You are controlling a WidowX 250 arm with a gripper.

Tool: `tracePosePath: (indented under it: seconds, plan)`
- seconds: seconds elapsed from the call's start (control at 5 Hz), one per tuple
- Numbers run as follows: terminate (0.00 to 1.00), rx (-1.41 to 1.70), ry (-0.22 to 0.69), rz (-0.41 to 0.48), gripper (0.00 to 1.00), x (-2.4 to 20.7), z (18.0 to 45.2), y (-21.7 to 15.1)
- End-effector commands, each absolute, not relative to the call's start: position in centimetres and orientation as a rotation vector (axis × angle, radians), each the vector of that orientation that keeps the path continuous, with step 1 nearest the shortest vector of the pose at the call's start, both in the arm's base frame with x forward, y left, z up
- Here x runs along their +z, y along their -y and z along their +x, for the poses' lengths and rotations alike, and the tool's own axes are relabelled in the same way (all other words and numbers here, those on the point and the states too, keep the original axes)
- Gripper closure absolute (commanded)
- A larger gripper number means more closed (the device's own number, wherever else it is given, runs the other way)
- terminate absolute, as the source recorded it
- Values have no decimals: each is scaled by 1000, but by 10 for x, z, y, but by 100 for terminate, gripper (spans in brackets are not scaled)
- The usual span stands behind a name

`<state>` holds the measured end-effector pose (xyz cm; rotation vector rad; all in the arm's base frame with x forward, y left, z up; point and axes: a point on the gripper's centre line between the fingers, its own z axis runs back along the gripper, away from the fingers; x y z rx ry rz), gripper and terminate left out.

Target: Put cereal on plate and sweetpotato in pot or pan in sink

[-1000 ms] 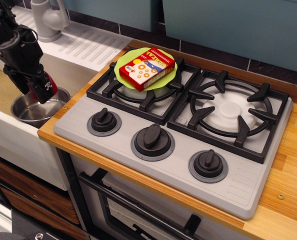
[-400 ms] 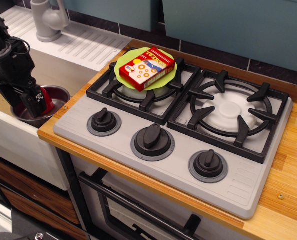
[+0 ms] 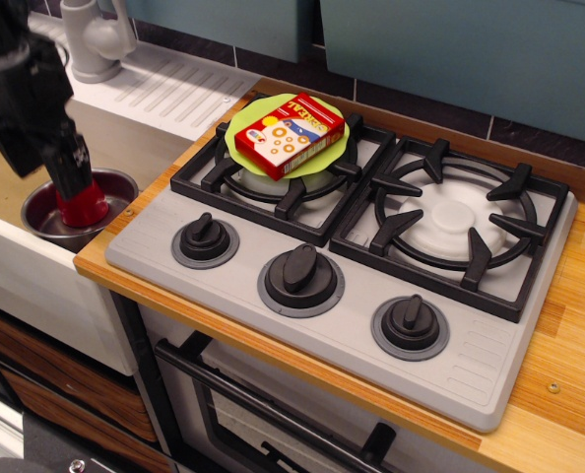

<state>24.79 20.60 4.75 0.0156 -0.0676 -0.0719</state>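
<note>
The cereal [image 3: 294, 133] lies flat on the plate [image 3: 241, 128], which rests on the far left burner grate [image 3: 273, 177] of the stove [image 3: 352, 296], so that half of the task looks done. At the left, in the sink [image 3: 7, 187], the pot [image 3: 115, 187] holds the sweetpotato [image 3: 83, 211], a red shape sitting low inside the steel rim (its top is hidden by the arm). The gripper [image 3: 76, 182] hangs directly over it, its dark finger [image 3: 68, 163] reaching down to the red toy. Whether the jaws are closed on the toy or parted from it cannot be told, since the view is blurred and only a dark mass shows. Judging by how things lie, both objects are where they belong; what is left is for the gripper to let go, if it has not, and lift clear of the pot.
</note>
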Motion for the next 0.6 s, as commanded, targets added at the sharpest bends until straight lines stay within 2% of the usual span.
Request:
tracePosePath:
  seconds: [0.0, 0.2, 0.4]
  plan:
    - [0, -60, 49, 127, 0, 122, 261, -192]
    - [0, -123, 23, 141, 0, 144, 264, -180]
    - [100, -123, 23, 141, 0, 144, 264, -180]
